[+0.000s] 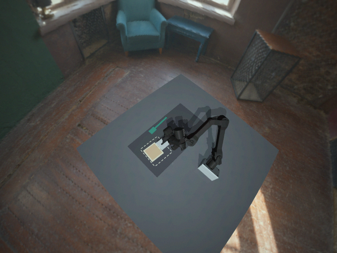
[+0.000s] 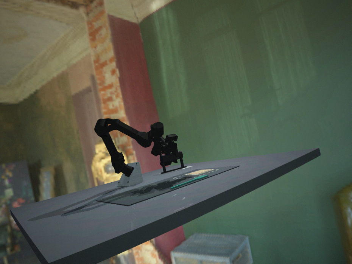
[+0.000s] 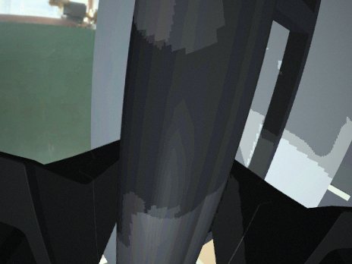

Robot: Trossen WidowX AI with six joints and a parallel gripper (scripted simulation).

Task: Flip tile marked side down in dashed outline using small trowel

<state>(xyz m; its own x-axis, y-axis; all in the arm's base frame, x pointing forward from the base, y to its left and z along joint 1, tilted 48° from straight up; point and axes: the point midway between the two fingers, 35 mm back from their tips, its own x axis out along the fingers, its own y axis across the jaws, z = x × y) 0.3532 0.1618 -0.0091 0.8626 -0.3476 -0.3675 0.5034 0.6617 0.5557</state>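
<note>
A: At mid-frame in the top view, the tile (image 1: pixel 153 152) lies plain side up inside the outline (image 1: pixel 156 152).

B: Flip looks done. The claw (image 1: pixel 164 139), clamped on the trowel (image 3: pixel 172 123), should next lay it on the mat (image 1: pixel 163 170).

In the wrist view the trowel (image 3: pixel 174 123) handle is filling the middle, hiding most of the mat; its top is running off the upper edge. The gripper (image 3: pixel 172 240) fingers are cut off by the lower edge.
</note>
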